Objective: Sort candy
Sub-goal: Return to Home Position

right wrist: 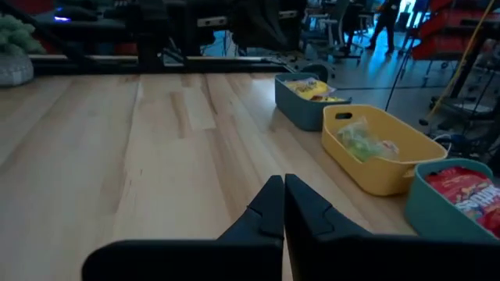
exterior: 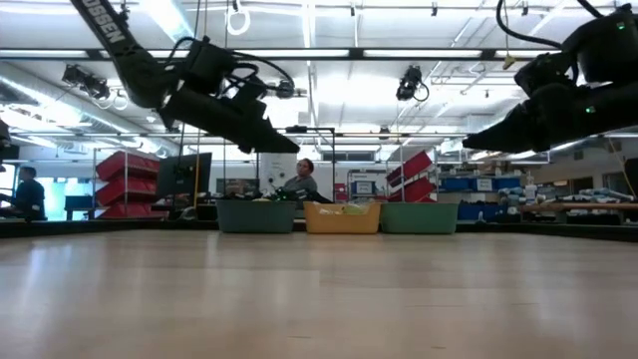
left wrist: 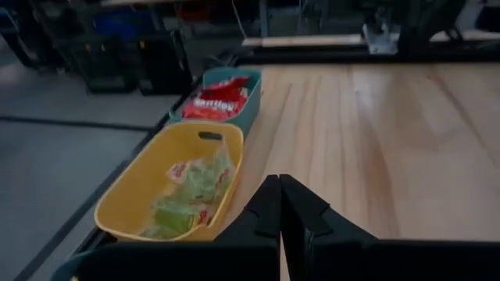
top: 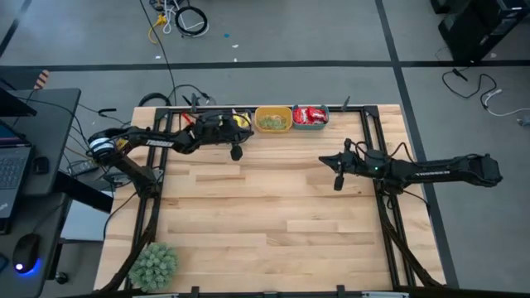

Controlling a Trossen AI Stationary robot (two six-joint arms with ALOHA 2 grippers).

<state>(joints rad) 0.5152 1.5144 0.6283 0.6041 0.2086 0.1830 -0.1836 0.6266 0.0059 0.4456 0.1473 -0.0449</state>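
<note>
The candy lies sorted in three small bins along the table's far edge. Red packets (top: 310, 115) fill the right teal bin, pale green packets (top: 272, 122) sit in the yellow-orange bin (left wrist: 133, 187), and yellow packets (right wrist: 312, 91) lie in the left teal bin, which my left arm partly hides in the high view. My left gripper (top: 236, 152) hovers shut above the table just near the left bin. My right gripper (top: 338, 183) hangs shut over the table's right half, clear of the bins. Neither holds anything.
A fuzzy green ball-shaped plant (top: 153, 265) stands at the table's near left corner. Bare wood stretches across the table's middle (top: 265, 207). Black frame rails run along the left and right sides. In the low view a person (exterior: 299, 179) sits beyond the far edge.
</note>
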